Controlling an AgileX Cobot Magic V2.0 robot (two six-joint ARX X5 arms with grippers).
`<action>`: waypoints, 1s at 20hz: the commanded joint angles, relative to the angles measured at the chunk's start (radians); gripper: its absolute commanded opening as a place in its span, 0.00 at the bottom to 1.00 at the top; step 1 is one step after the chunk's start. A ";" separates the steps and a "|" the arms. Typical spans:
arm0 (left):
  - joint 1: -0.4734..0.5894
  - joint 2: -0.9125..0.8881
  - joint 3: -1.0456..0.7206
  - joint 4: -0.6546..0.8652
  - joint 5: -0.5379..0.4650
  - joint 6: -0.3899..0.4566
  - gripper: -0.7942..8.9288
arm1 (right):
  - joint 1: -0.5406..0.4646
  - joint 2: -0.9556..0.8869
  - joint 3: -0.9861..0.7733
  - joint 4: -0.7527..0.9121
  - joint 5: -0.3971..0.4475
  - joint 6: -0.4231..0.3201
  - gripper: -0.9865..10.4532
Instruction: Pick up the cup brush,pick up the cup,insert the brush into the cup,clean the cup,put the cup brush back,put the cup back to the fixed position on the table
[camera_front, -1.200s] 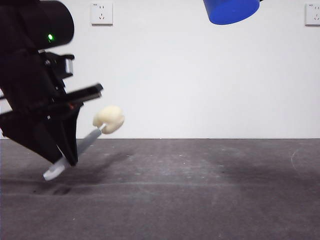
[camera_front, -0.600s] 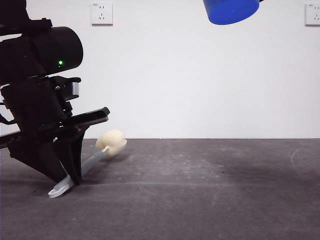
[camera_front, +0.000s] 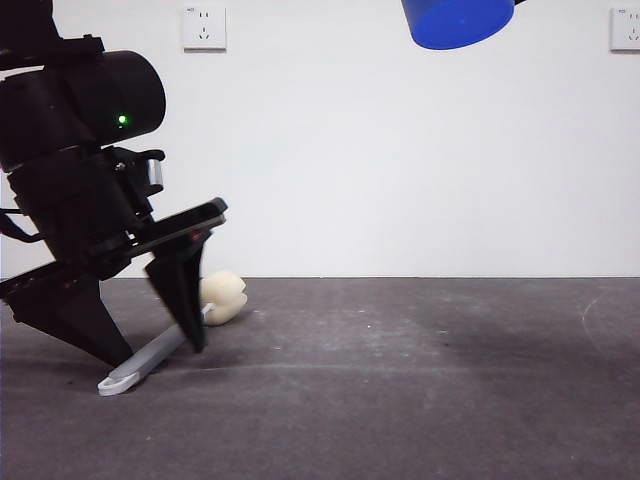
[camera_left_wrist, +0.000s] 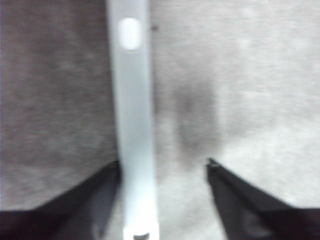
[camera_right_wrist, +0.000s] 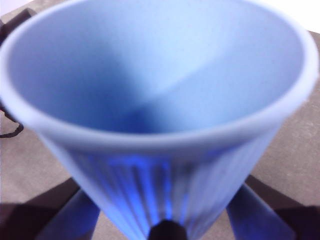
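The cup brush (camera_front: 150, 358) lies on the table (camera_front: 420, 380) at the left, its white looped end toward the front and its cream sponge head (camera_front: 222, 297) toward the back. My left gripper (camera_front: 158, 352) is open and straddles the handle, tips at the table. In the left wrist view the grey handle (camera_left_wrist: 132, 125) lies next to one jaw of the left gripper (camera_left_wrist: 164, 164), with a gap to the other. My right gripper (camera_right_wrist: 165, 220) is shut on the blue ribbed cup (camera_right_wrist: 160, 100), held high at the top of the front view (camera_front: 458, 22).
A white wall stands behind the table with a socket at the upper left (camera_front: 203, 27) and another at the upper right (camera_front: 625, 28). The left arm's dark bulk fills the left side of the front view.
The left gripper has come down with the brush, set it on the table and opened its jaws. The cup has stayed high at the top.
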 joint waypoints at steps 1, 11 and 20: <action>-0.002 0.011 -0.016 -0.043 -0.009 0.012 0.44 | 0.000 0.001 0.000 0.016 0.001 0.010 0.07; -0.005 -0.417 -0.012 -0.163 -0.010 0.100 0.44 | -0.084 0.126 -0.294 0.579 0.008 -0.103 0.07; -0.018 -0.792 -0.012 -0.330 -0.014 0.104 0.44 | -0.210 0.598 -0.362 1.037 -0.052 -0.061 0.07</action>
